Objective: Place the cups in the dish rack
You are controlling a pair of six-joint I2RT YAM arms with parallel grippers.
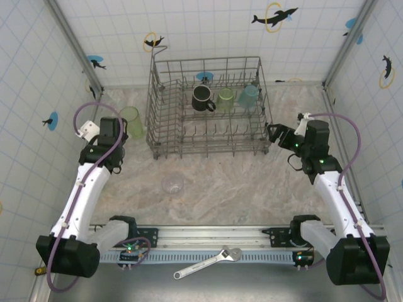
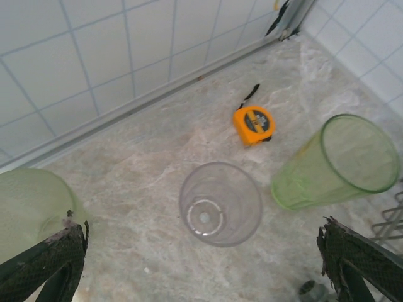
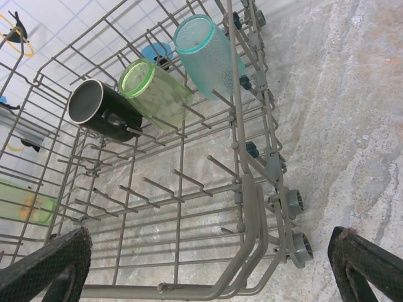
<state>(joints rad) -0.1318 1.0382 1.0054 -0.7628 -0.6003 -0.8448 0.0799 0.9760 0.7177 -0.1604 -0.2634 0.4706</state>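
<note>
Here left end effector [image 2: 201, 238] gaping, empty, clear cup [image 2: 220, 202] ahead; right end effector [image 3: 211, 248] likewise, facing dish rack [image 3: 242, 189]

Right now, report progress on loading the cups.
Done: black mug, light-green tumbler and teal tumbler in the dish rack. In hand: nothing; left gripper, right gripper open. Left: at least a loose green tumbler beside the rack, a clear cup on the table.

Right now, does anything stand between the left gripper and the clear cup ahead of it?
Nothing visible does. The left gripper is open, and the clear cup stands ahead between its fingers. A green cup sits close beside one finger.
</note>
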